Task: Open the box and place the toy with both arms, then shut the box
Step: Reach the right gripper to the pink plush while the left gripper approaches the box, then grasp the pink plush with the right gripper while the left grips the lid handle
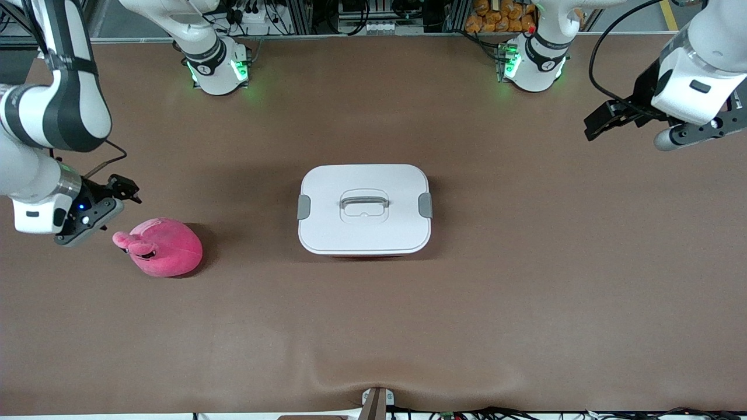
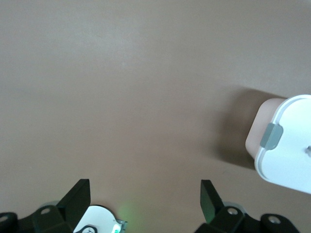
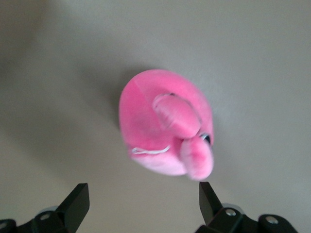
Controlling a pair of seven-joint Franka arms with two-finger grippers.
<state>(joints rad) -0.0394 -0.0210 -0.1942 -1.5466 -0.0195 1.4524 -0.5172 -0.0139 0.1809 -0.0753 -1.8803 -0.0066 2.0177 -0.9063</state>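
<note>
Pink toy [image 1: 165,247] snout twd right arm's end; box [image 1: 365,208] long axis arm-to-arm; left gripper [image 2: 145,200] & right gripper [image 3: 144,203] wide, empty.

Robotics lab, two white arms [image 1: 55,111] bolted to brown table [image 1: 373,326], cable clutter [image 1: 257,14]

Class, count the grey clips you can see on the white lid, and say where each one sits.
2. One clip is on the lid edge toward the right arm's end of the table; the other clip is on the edge toward the left arm's end. None seems hidden.
</note>
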